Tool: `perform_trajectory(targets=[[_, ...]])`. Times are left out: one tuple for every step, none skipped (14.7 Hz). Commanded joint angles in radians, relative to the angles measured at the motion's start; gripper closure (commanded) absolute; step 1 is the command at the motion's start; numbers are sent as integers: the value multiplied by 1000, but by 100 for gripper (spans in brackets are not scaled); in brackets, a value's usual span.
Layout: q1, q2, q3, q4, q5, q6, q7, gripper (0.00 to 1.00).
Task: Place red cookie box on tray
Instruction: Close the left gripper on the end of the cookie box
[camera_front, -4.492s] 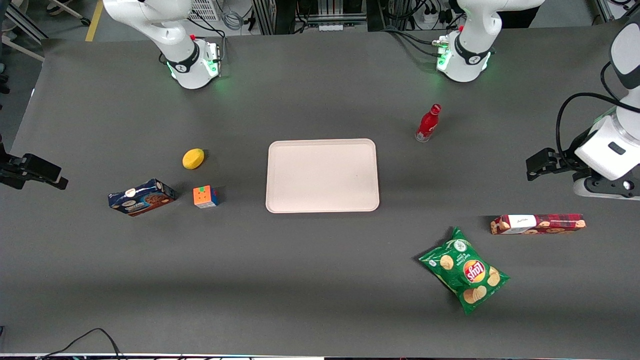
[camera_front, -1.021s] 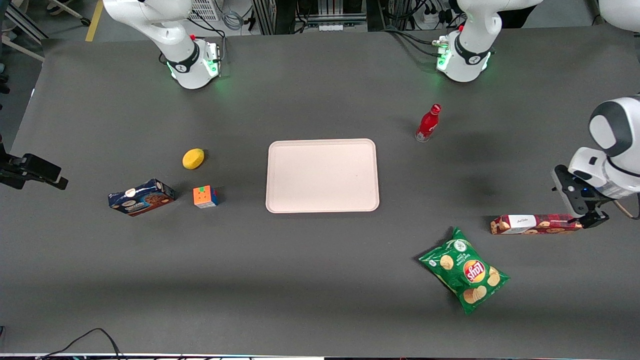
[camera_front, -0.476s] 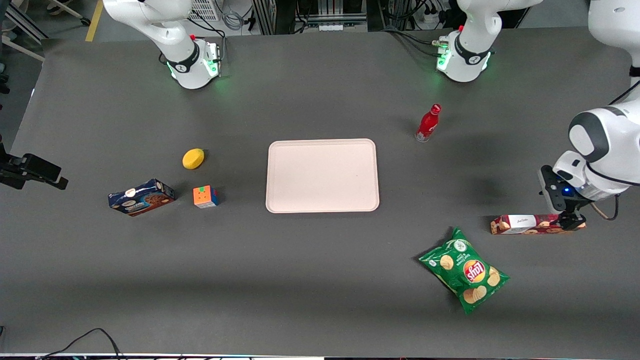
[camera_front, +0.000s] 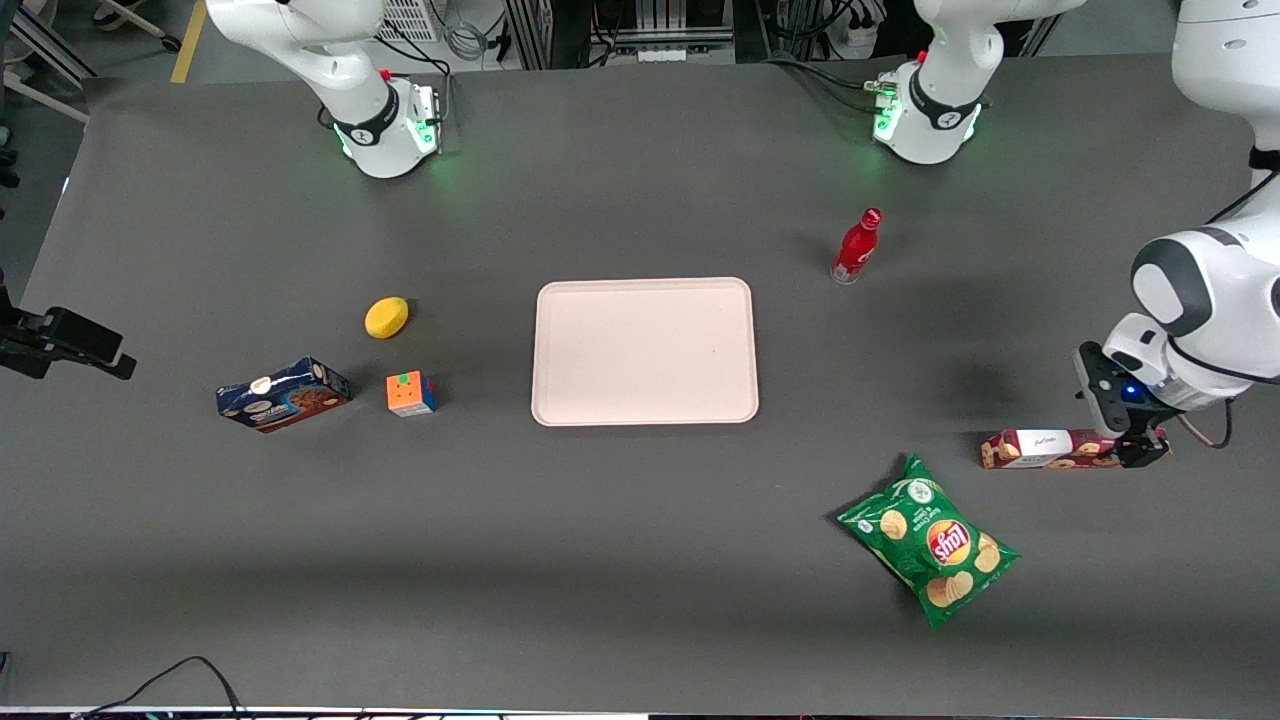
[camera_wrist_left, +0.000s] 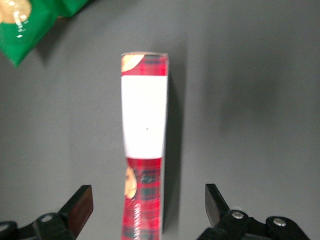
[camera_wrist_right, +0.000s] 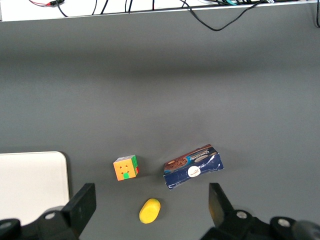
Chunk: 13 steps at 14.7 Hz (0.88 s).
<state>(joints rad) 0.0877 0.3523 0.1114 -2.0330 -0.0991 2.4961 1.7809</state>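
Observation:
The red cookie box (camera_front: 1045, 449) lies flat on the dark table toward the working arm's end, nearer the front camera than the tray (camera_front: 645, 351). It is a long slim plaid carton with a white label; it also shows in the left wrist view (camera_wrist_left: 144, 145). My left gripper (camera_front: 1135, 445) is over the box's end farthest from the tray. Its fingers are open and still well above the box, not yet around it. The tray is empty at the table's middle.
A green chips bag (camera_front: 928, 541) lies nearer the front camera than the red box, close beside it. A red bottle (camera_front: 856, 246) stands farther back. A blue cookie box (camera_front: 283, 394), a colour cube (camera_front: 411, 393) and a yellow lemon (camera_front: 386, 317) lie toward the parked arm's end.
My left gripper has come down from above the table's edge over the red cookie box's end and shifted toward the front camera. The box has not moved.

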Motion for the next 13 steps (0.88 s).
perform_trajectory(targets=[[4,54,16,36,-21,53,32,0],[7,57,17,33,-21,52,32,0],[9,60,17,31,-22,49,31,0],[10,65,17,28,-22,46,31,0],[10,70,17,24,-22,49,32,0],[14,73,17,23,-22,49,32,0],[15,74,17,23,-22,50,32,0],[15,83,17,23,-22,52,32,0],[15,88,17,23,-22,53,32,0],[15,97,17,22,-22,53,32,0],[17,102,17,17,-22,53,32,0],[17,102,17,13,-24,53,34,0],[17,103,17,7,-24,53,34,0]])
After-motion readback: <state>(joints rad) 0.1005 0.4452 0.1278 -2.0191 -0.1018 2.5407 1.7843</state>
